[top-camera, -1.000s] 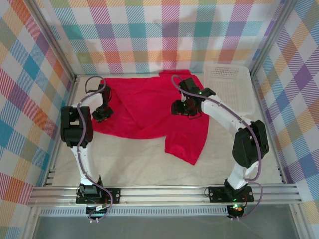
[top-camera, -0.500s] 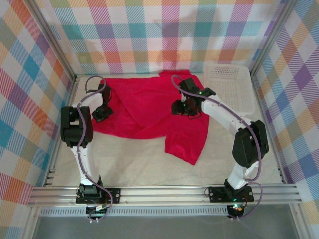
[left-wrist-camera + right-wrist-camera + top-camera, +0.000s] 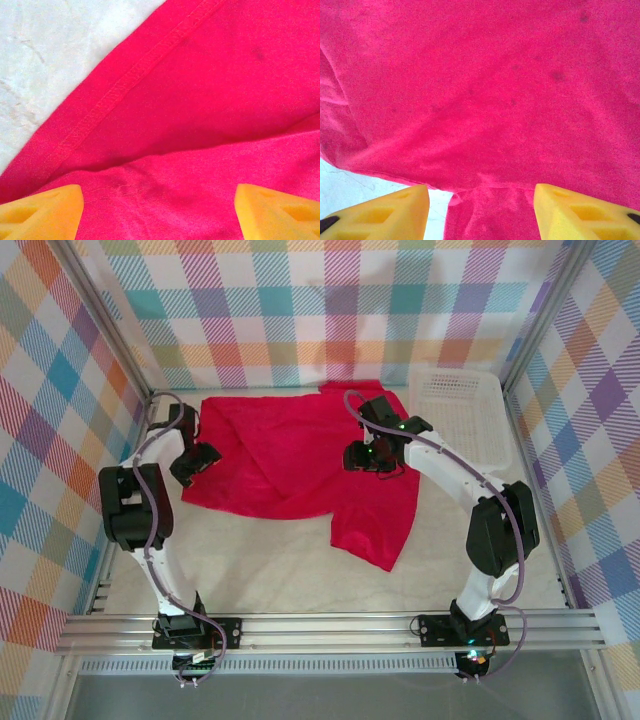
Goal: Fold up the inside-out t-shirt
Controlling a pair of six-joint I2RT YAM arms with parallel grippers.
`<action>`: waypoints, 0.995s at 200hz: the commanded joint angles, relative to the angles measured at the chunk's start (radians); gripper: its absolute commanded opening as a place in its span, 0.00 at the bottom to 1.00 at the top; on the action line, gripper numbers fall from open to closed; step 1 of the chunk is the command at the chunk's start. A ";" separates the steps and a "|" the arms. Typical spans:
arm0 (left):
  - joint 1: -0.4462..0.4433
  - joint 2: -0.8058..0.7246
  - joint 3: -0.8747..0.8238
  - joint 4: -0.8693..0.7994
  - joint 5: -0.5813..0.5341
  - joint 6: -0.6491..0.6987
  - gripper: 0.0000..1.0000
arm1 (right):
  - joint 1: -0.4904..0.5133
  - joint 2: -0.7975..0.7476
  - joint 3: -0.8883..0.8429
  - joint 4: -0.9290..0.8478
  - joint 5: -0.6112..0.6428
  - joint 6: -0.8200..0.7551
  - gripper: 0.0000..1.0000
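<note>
Checked walls are standing around a pale table. The inside-out t-shirt is lying on the far half of the table, spread out, I think so it is ready for folding. Its long way is running left to right, and one flap is reaching toward the near right. I cannot tell where the neck is pointing. The left gripper is hovering over the shirt's left edge, by a stitched hem, fingers wide apart and gripping nothing. The right gripper is hanging over the shirt's right middle, fingers apart and empty too, maybe picking a spot to pinch. A white basket is sitting far right.
</note>
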 commanded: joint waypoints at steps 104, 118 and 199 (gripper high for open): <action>-0.032 -0.046 -0.081 -0.053 -0.086 -0.025 0.41 | 0.004 -0.020 0.043 -0.017 -0.025 -0.020 0.58; -0.041 -0.027 -0.075 -0.056 -0.081 -0.036 0.39 | 0.005 -0.017 0.046 -0.014 -0.034 -0.017 0.58; -0.061 0.076 -0.006 -0.055 -0.145 -0.062 0.31 | 0.005 -0.025 0.041 -0.026 -0.024 -0.022 0.58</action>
